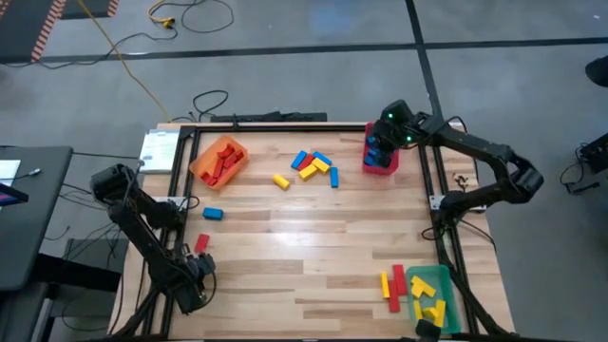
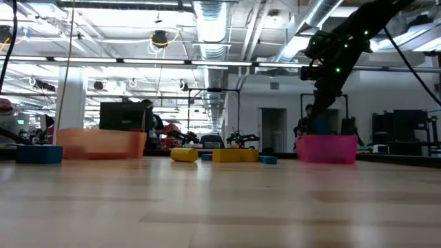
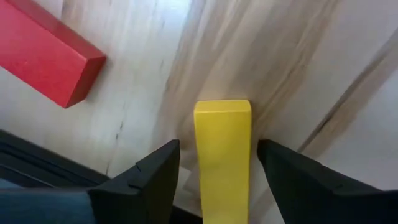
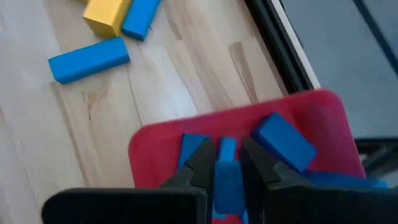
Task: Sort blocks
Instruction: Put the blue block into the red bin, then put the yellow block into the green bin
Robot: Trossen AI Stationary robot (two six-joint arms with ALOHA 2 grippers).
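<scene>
Bright ceiling lights (image 2: 213,27) shine down. The wooden table (image 2: 220,207) looks blurry up close, with soft shadows.

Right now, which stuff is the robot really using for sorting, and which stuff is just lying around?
For sorting:
- yellow block between the left gripper's open fingers
- blue block held in the right gripper, over the red bin
- orange bin
- green bin
- loose blocks mid-table

Just lying around:
- white box by the table's edge
- yellow cable on the floor

The yellow block (image 3: 222,158) ran off the left wrist view's edge. The red block (image 3: 43,53) was cropped. The red bin (image 4: 249,134) hid its contents partly.
</scene>
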